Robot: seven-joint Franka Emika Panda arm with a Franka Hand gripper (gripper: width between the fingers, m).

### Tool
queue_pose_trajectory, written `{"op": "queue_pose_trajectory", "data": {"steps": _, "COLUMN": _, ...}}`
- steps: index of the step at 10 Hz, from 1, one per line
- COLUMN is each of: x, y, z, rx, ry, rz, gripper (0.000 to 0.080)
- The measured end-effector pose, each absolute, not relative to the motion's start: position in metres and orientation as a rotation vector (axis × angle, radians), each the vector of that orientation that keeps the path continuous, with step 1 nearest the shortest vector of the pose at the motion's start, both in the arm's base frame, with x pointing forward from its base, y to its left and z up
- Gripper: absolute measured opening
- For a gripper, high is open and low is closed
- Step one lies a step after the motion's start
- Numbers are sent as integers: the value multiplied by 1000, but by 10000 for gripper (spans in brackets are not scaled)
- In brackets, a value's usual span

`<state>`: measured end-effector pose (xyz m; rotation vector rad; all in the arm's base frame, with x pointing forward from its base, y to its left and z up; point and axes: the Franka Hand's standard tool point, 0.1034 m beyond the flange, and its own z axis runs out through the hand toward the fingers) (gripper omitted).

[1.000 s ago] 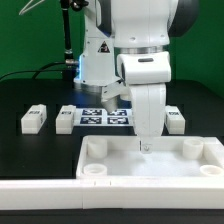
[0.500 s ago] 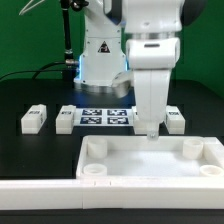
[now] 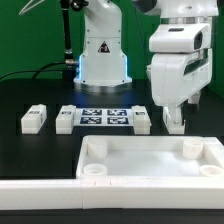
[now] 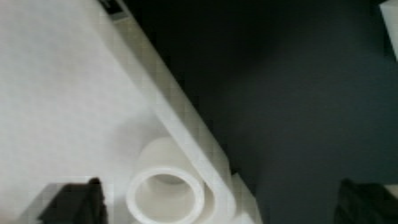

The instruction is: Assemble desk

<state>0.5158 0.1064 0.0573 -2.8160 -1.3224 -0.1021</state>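
The white desk tabletop [image 3: 150,165] lies rim up at the front, with round corner sockets. Three short white tagged legs [image 3: 33,119] [image 3: 66,118] [image 3: 142,119] lie in a row behind it. A fourth leg is mostly hidden behind my gripper. My gripper [image 3: 175,124] hangs open and empty above the tabletop's far corner on the exterior view's right. In the wrist view the gripper [image 4: 217,205] has its dark fingers [image 4: 71,200] wide apart over a corner socket [image 4: 169,190] and the rim [image 4: 169,95].
The marker board [image 3: 105,117] lies between the legs. A long white bar [image 3: 35,192] lies along the front edge on the exterior view's left. The robot base [image 3: 100,60] stands behind. The table is black [image 4: 302,90].
My gripper has moved from over the middle of the tabletop's far rim toward the exterior view's right and slightly up, ending above the far right corner.
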Motion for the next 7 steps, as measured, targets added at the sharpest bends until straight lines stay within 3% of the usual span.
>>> {"op": "queue_pose_trajectory", "data": {"steps": 7, "x": 484, "y": 121, "z": 52, "rx": -3044, "ry": 28, "rz": 24, "gripper": 649}}
